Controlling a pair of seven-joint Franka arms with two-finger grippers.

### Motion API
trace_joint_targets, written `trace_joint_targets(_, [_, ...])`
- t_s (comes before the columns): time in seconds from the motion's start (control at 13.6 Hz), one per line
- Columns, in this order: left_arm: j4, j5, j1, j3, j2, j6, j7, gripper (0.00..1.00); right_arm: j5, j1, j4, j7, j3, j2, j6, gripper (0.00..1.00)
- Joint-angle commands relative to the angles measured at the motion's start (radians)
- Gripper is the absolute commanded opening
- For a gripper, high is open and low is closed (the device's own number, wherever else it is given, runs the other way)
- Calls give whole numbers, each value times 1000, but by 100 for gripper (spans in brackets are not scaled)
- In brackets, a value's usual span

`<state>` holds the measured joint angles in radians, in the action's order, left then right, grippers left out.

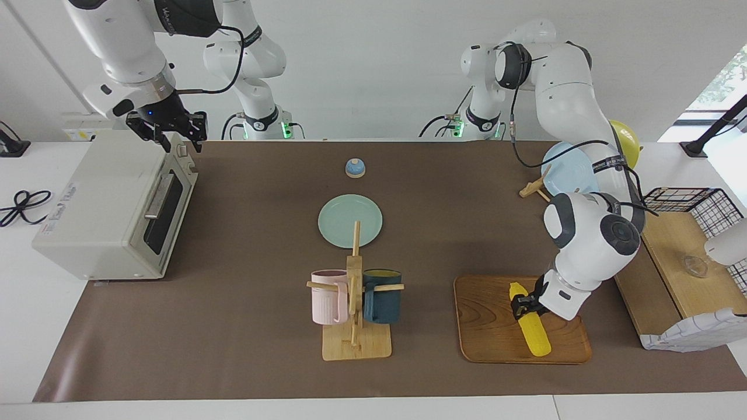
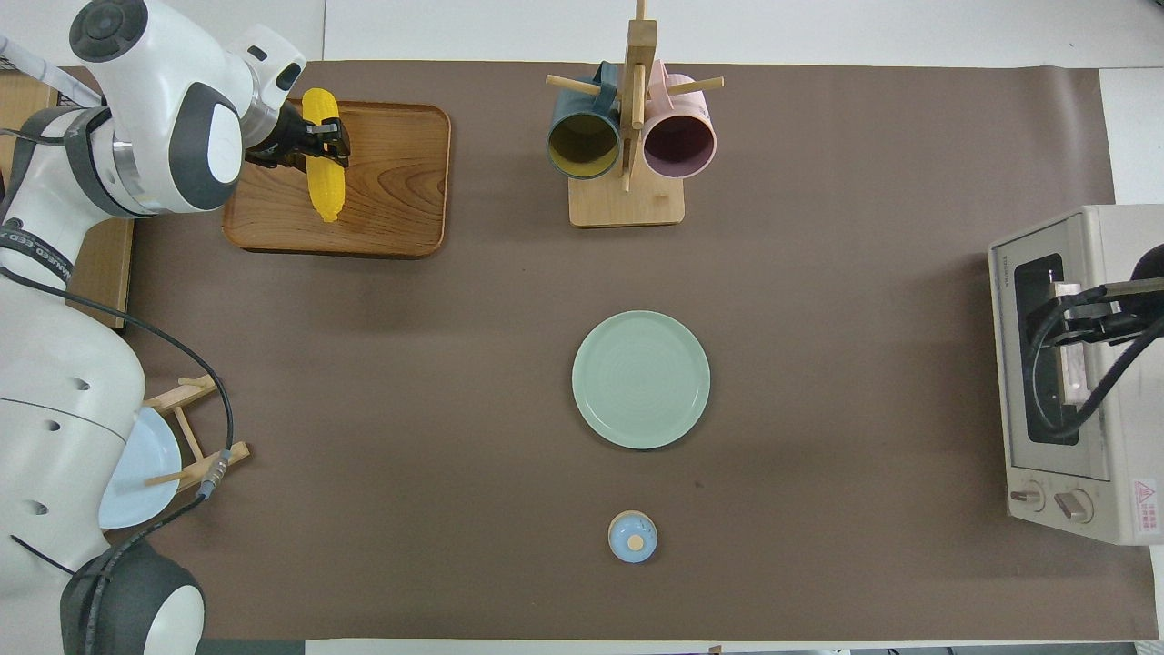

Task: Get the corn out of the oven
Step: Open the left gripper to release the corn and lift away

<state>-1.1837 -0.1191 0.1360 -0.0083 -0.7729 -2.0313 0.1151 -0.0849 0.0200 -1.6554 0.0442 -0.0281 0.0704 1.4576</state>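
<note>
A: Item, bumpy yellow corn cob (image 1: 530, 322)?
B: On the wooden tray (image 1: 490, 341), my left gripper (image 1: 523, 304) fingers clamped around it, far from the shut off-white toaster oven (image 1: 111, 204).
A: Next?
B: I judge release. My right gripper (image 1: 167, 129) hangs over the oven; it is open and empty.

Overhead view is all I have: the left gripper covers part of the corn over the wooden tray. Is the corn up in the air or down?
Observer: Down, it seems. In the facing view the corn slants with its lower end on the wooden tray, and the left gripper is clamped near its upper end.
Operator: Is the right gripper touching the oven?
Observer: It appears not. The right gripper hangs open just above the oven, by its top front edge.
</note>
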Motion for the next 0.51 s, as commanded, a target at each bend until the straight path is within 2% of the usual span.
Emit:
trace_joint_targets(0.0, [-36,-16,8,7,18,-20,-48,36,33,12,91,-12,-3,-63,-40,100])
trace_joint_targets(0.07, [-50,-16,11,7,30,-17,-49,99,33,9,91,-12,-1,-61,-48,100])
trace_joint_targets(0.44, [-47,-17,8,10,67,60,-48,100,33,11,126,-14,2,-80,-85,100])
